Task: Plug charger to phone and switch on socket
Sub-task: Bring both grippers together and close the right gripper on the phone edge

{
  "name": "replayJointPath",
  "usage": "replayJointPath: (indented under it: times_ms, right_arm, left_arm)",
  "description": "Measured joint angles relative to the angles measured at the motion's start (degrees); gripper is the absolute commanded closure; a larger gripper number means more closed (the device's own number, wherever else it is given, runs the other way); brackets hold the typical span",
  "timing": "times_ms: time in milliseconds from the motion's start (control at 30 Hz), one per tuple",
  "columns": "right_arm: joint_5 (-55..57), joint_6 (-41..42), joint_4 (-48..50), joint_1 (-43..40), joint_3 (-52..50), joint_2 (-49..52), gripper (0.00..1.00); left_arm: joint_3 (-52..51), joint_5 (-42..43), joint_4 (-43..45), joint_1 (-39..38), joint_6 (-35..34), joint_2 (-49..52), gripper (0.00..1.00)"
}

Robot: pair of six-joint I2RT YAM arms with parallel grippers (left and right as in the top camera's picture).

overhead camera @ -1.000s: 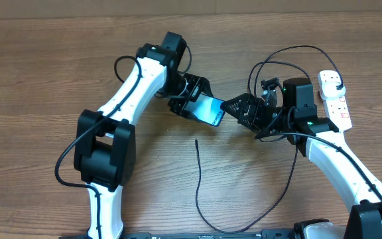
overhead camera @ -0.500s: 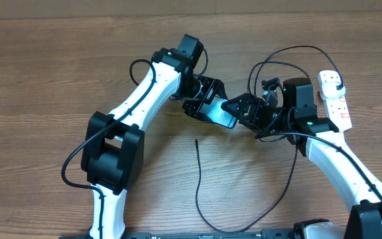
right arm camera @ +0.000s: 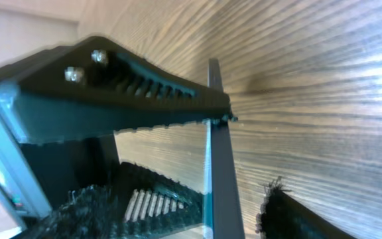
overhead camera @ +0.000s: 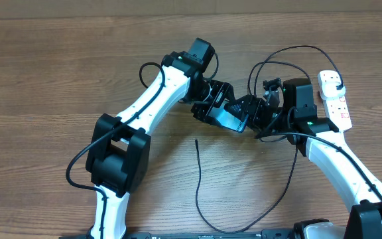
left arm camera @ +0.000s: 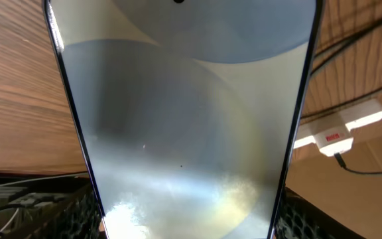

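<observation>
The left fingers (left arm camera: 45, 216) clamp the slim rectangular black-framed smartphone (left arm camera: 184, 133) by its two long sides. Its glossy face fills the left wrist view, and it appears to be held off the brown wooden worktop (overhead camera: 45, 79). The right fingers (right arm camera: 131, 86) meet it from the other end. In the right wrist view they stand at the lower left and lower right, with the smartphone edge-on between them. Whether they are pressing on it cannot be told.

The step in hand looks like a pass or a two-handed steadying of the smartphone between the arms. To do it well, the right fingers should seat squarely on the frame, clear of the end that takes the connector, and bite firmly, since the glass will likely be slippery. The left fingers should let go only once that hold is sure.

Further out, the long thin black charger cable (overhead camera: 198, 172) lies loose on the worktop, its far part running under the right arm, with its free tip pointing up toward the smartphone. The port end should be turned toward that tip. The white elongated power strip (overhead camera: 335, 99) rests at the right edge, beyond the right arm, with its switch untouched.
</observation>
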Motion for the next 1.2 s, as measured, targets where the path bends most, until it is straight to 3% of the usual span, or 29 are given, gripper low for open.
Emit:
replayJointPath:
  times_ms: [500, 1200]
  right_arm:
    - [0.50, 0.26, -0.22, 0.00, 0.00, 2.12, 0.58]
    - [5.86, 0.31, -0.85, 3.52, 0.00, 2.12, 0.62]
  left_arm:
    - [0.00, 0.22, 0.74, -0.66, -0.87, 0.00, 0.96]
    - [0.00, -1.36, 0.74, -0.85, -1.92, 0.00, 0.96]
